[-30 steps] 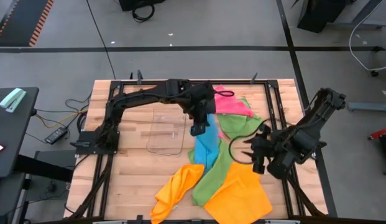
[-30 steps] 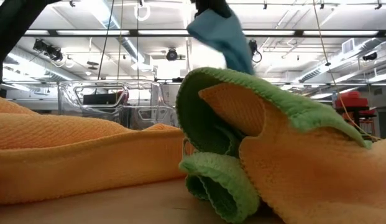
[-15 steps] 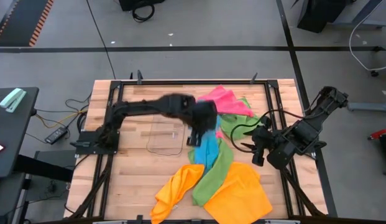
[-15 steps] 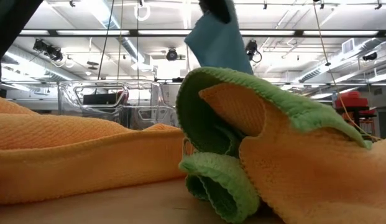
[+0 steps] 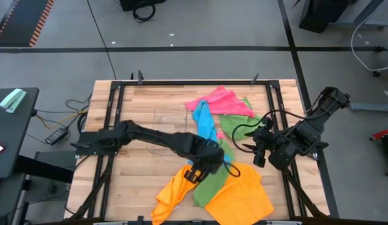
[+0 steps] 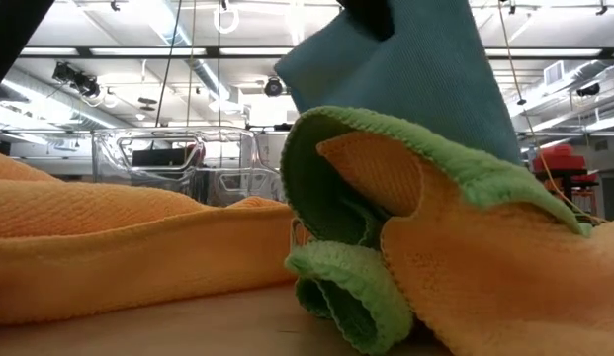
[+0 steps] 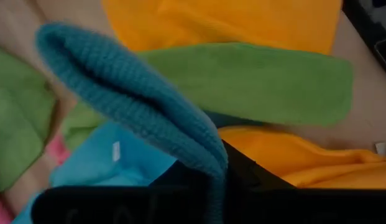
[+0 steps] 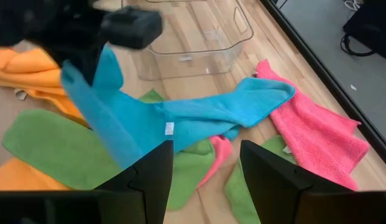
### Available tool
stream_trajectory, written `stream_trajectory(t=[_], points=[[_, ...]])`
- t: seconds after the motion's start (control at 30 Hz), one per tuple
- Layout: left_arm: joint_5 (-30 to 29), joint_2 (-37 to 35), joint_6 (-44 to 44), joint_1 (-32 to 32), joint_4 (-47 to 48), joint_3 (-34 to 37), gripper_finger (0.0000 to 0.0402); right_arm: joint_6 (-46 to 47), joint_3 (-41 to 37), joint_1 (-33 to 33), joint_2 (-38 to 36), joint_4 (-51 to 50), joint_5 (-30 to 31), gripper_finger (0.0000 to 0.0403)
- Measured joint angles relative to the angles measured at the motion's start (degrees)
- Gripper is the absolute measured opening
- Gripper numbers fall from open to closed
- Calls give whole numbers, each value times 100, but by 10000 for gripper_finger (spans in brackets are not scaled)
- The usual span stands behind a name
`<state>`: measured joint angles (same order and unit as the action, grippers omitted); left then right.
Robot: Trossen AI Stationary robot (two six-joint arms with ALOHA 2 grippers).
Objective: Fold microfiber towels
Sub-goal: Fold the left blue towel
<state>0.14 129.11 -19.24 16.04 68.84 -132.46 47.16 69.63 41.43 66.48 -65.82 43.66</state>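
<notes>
Since a second earlier, your left claw [image 5: 209,164] had swung from the far side of the counter [image 5: 137,181] toward the near edge, dragging the blue towel [image 5: 206,125] with it. It was clenched on that towel's end, lifted above the green towel [image 5: 212,181] and orange towels [image 5: 240,194]. The pink towel [image 5: 222,101] lay at the far end. Your right claw [image 5: 250,150] waited beside the pile, fingers parted and empty.
</notes>
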Motion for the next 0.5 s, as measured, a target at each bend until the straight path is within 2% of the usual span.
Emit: stream_trajectory(t=[0.23,0.5], points=[[128,147,-225,456,-165,-1,15,19,0,-2,0,29,0,196],[550,375,-306,380,-536,1,33,142,-103,96,0,179,-45,196]])
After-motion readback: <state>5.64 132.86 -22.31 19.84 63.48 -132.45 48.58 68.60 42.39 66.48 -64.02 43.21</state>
